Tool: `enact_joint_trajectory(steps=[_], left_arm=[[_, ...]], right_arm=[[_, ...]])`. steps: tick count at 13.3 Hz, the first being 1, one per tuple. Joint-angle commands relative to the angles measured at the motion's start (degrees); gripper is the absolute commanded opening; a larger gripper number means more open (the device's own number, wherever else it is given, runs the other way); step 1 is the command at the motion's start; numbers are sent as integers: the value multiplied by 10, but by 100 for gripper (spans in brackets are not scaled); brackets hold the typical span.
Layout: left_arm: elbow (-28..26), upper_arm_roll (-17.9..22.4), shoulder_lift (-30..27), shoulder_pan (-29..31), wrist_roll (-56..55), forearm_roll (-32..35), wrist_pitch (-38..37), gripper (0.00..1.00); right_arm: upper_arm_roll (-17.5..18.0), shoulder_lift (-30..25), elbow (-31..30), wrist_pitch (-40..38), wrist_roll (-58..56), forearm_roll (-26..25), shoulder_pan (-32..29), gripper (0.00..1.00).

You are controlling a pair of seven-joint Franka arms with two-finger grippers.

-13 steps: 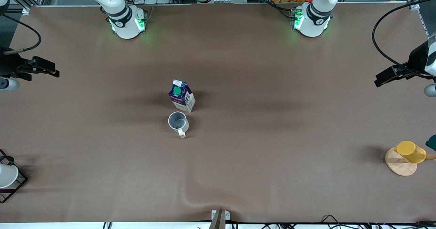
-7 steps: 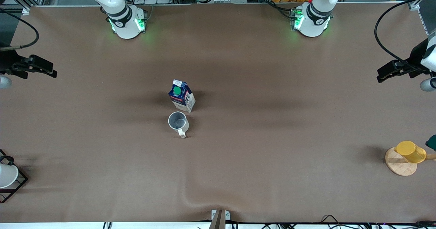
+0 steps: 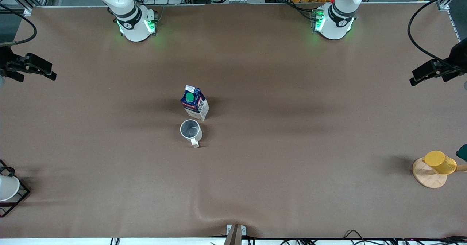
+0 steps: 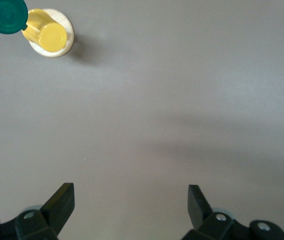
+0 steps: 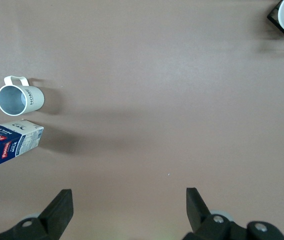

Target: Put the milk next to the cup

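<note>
At six o'clock from the milk point(image 3: 195, 102), nearer the front camera and just beside it, stands the cup point(image 3: 190, 129), upright, handle toward the front camera, with only a thin strip of table point(image 3: 255, 172) showing between the two. So, by the look of it, the placing is done and what you're handling now is the clear-away: keep both arms high and wide, and don't sweep back over the middle, because that tall narrow carton would likely tip at a light brush.

The yellow cup point(image 3: 440, 162) on its wooden disc point(image 3: 427, 175) sits low at the left arm's end, a dark green thing point(image 3: 462, 152) just beside it at the edge. The rack point(image 3: 11, 195) with its white cup point(image 3: 6, 187) sits low at the right arm's end.

Further up, your left gripper point(image 4: 131, 200) hangs over the table edge at the left arm's end, jaws wide apart, nothing between them. The right gripper point(image 5: 129, 204) hangs over the edge at the right arm's end, jaws equally wide and empty. The left arm is still drawing back outward; the right is waiting.

Writing now: the right wrist view reads "HOME" down the cup's side point(image 5: 32, 98), and "MILK" on the carton's blue face point(image 5: 6, 144), with a red band above it whose lettering you can't make out.
</note>
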Motion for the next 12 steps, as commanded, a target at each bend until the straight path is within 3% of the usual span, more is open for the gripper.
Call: enact_joint_trajectory(steps=[1, 12], left_arm=[[-55, -6, -46, 5, 24, -12, 18, 100], [8, -21, -7, -17, 65, -18, -19, 100]], right_arm=[[1, -15, -17, 7, -6, -11, 4, 100], [1, -14, -16, 4, -6, -11, 4, 100]])
